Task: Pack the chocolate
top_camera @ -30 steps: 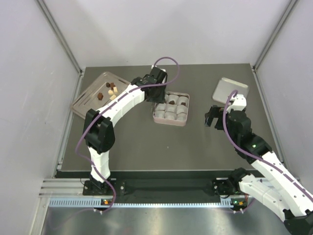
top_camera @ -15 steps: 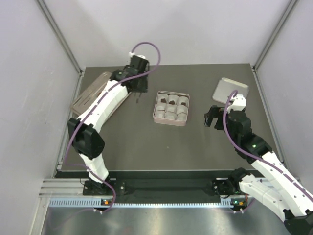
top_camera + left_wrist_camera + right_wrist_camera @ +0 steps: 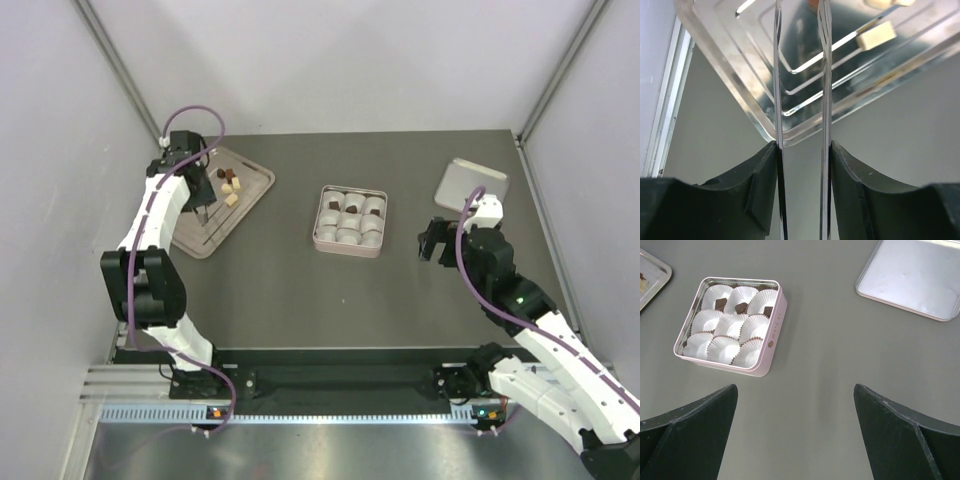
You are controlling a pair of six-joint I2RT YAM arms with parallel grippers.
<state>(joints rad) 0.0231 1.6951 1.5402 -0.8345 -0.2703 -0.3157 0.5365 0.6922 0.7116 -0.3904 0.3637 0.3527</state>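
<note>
Small brown and cream chocolate pieces [image 3: 230, 185] lie on a metal tray [image 3: 195, 237] at the far left. Three dark pieces [image 3: 741, 307] sit in the paper cups of a pink square tin [image 3: 348, 222], also in the right wrist view [image 3: 771, 337]. My left gripper [image 3: 203, 192] is over the tray, shut on metal tweezers [image 3: 777, 75] whose blades stand slightly apart. In the left wrist view [image 3: 802, 150] a cream piece [image 3: 877, 37] lies right of the blades. My right gripper [image 3: 432, 243] is open and empty, right of the tin, also in its own view [image 3: 795, 390].
The tin's silver lid [image 3: 472, 182] lies at the back right, also in the right wrist view [image 3: 912, 275]. The tray's corner [image 3: 650, 270] shows at the right wrist view's left edge. Grey walls close in the table on both sides.
My left arm has swung left from over the tin to over the tray, carrying the tweezers. The right arm has not moved.
</note>
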